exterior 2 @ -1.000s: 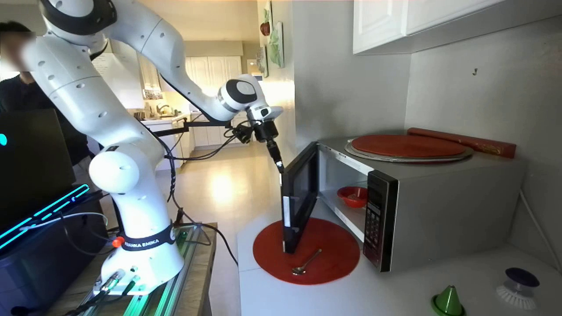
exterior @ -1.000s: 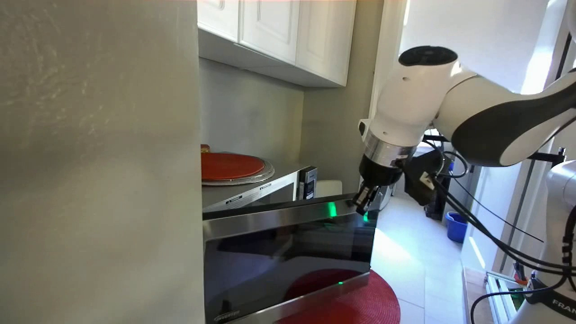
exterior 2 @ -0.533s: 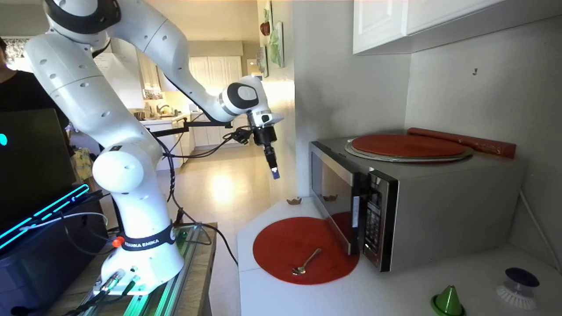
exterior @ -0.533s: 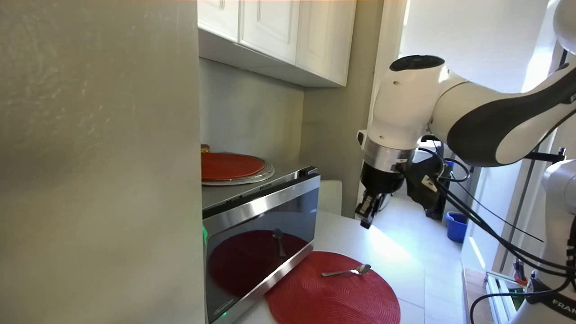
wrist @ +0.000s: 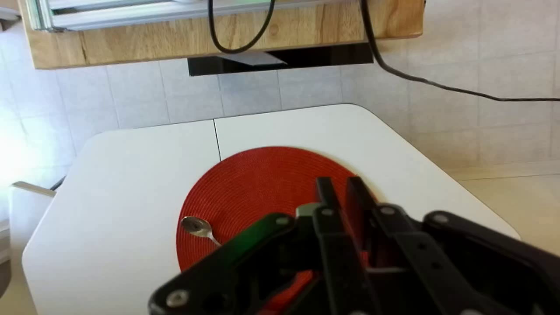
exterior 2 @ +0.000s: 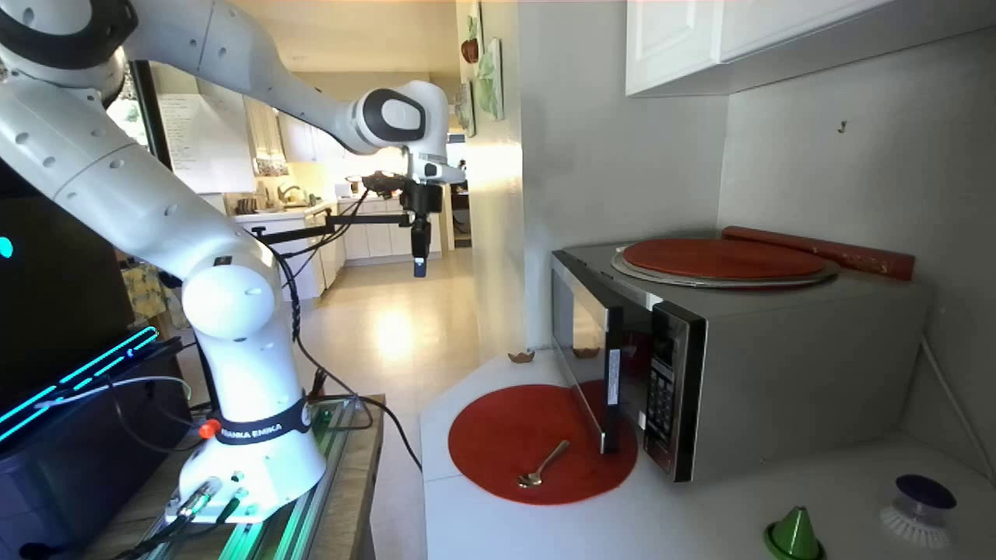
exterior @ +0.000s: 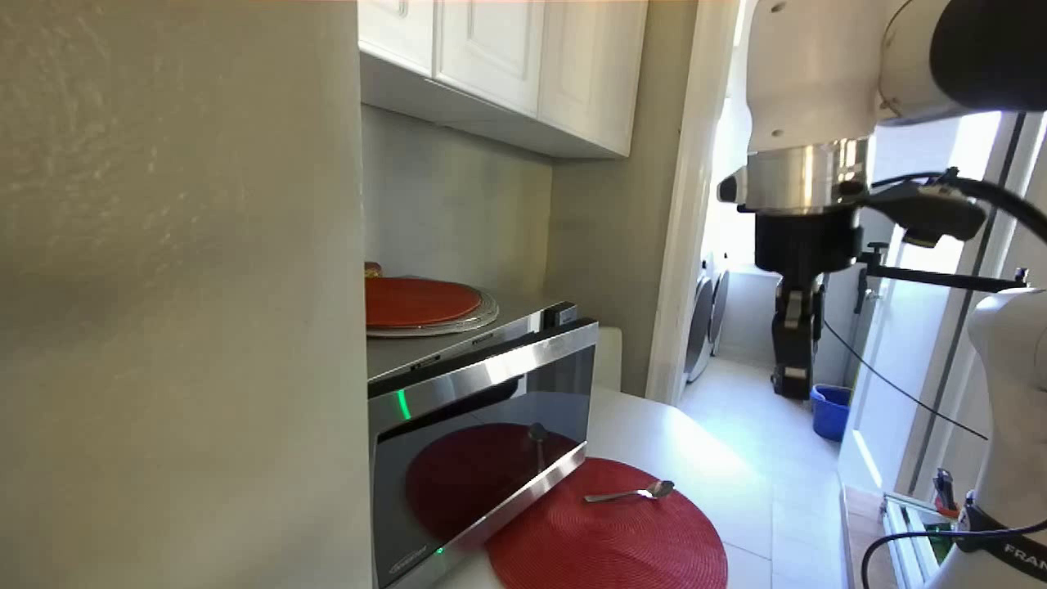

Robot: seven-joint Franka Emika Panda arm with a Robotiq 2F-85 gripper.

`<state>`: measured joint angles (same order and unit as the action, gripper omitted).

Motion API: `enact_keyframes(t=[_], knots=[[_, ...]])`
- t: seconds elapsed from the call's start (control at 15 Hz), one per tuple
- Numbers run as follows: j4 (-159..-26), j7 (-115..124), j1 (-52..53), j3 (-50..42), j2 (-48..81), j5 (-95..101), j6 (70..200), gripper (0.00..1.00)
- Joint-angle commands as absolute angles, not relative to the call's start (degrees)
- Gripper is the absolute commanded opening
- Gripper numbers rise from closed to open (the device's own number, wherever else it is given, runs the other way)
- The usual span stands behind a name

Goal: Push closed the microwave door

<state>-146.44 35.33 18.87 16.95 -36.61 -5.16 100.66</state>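
Microwave door [exterior: 484, 458] is seen ajar at the front of the microwave [exterior 2: 809, 373], its free edge set over a round red mat [exterior 2: 498, 424]. A spoon [exterior 2: 535, 475] is laid on the mat, itself spread on the white worktop [exterior 2: 482, 529]. The gripper [wrist: 339, 179] is held well apart from the door, its jaws parted by a narrow gap.

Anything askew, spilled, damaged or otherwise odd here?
The microwave door stands ajar, its free edge apart from the keypad panel: odd, since the task is to close it, yet the gripper hangs away from it. No spill or damage shows.
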Motion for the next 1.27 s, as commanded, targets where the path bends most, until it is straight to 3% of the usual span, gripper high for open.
enact_keyframes(t=[0.0,0.47,0.53,0.6,0.67,0.73,1.2], knots=[[-142.9,32.5,16.8,16.4,-41.5,-9.0,92.2,0.46],[-139.1,26.9,14.0,15.9,-45.1,-11.8,85.9,0.96],[-139.0,26.4,13.7,16.0,-45.8,-11.8,85.1,0.99],[-138.9,25.7,13.6,15.8,-46.4,-12.4,84.2,1.0],[-139.1,26.9,12.3,17.7,-44.5,-10.9,86.3,0.92],[-138.9,26.3,12.2,17.6,-45.0,-11.2,85.7,0.99],[-138.9,25.7,12.0,17.5,-45.8,-11.5,85.0,1.0]])
